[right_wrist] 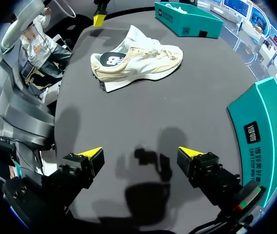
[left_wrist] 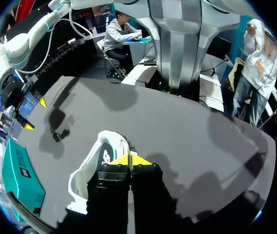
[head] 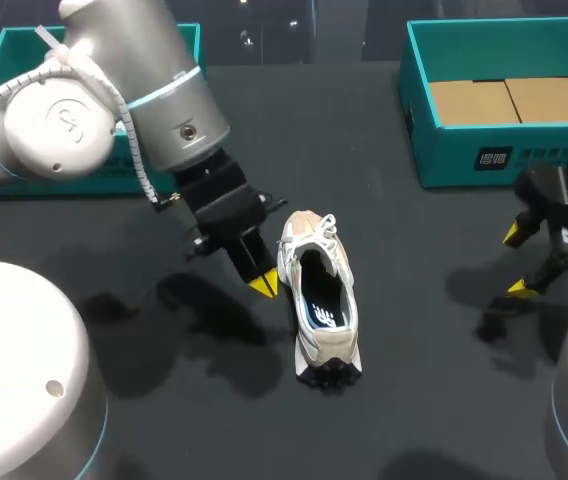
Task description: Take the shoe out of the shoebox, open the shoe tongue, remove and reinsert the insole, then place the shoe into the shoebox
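A white and beige shoe [head: 319, 300] lies upright on the dark table, its toe pointing away from me and a dark insole showing inside. My left gripper [head: 262, 284] sits just left of the shoe's collar. In the left wrist view its yellow tips [left_wrist: 130, 159] are pressed together beside the shoe [left_wrist: 97, 161], with nothing visible between them. My right gripper [head: 515, 262] hovers open and empty at the right, in front of the teal shoebox [head: 484, 160]. The right wrist view looks past the right gripper [right_wrist: 139, 153] at the shoe [right_wrist: 138, 58] lying some way ahead.
The open shoebox has brown cardboard on its floor and stands at the back right. A second teal box part [head: 4, 50] sits at the back left, behind my left arm. Bare table lies between the shoe and my right gripper.
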Controlling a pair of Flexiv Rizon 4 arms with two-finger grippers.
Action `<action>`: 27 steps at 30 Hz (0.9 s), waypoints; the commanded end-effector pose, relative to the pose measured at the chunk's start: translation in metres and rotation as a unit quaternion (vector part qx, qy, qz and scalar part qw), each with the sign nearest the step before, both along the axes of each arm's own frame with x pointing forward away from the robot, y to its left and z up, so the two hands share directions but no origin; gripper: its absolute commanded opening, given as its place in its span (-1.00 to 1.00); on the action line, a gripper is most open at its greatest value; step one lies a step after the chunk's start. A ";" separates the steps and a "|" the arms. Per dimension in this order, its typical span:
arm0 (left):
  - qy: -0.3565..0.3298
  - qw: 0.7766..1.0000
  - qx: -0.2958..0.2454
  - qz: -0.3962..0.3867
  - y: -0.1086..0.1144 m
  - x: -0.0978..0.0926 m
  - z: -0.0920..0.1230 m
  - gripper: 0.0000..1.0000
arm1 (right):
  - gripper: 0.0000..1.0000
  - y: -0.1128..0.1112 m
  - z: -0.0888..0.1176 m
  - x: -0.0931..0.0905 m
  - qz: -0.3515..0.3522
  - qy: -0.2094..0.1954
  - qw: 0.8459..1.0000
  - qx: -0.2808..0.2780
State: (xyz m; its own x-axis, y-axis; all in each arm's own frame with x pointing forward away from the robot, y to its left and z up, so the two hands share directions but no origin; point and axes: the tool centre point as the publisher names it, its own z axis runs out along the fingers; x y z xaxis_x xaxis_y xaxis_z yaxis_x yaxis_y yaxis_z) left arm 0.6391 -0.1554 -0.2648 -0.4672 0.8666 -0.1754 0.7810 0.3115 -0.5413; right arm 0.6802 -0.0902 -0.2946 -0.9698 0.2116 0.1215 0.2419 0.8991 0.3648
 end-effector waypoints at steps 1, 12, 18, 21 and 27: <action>-0.023 0.989 0.104 -0.101 -0.030 0.007 0.002 -1.00 | 1.00 -0.007 0.002 -0.008 -0.001 -0.006 1.000 0.005; -0.064 0.971 0.177 -0.146 -0.049 0.011 -0.004 -1.00 | 1.00 -0.007 0.002 -0.008 -0.001 -0.006 1.000 0.005; -0.062 0.957 0.193 -0.209 -0.063 0.014 -0.030 -1.00 | 1.00 -0.007 0.002 -0.008 -0.001 -0.006 1.000 0.005; -0.061 0.952 0.198 -0.227 -0.063 0.014 -0.036 -1.00 | 1.00 -0.007 0.002 -0.008 -0.001 -0.006 1.000 0.005; -0.060 0.944 0.203 -0.254 -0.063 0.013 -0.051 -1.00 | 1.00 -0.007 0.002 -0.008 -0.001 -0.006 1.000 0.005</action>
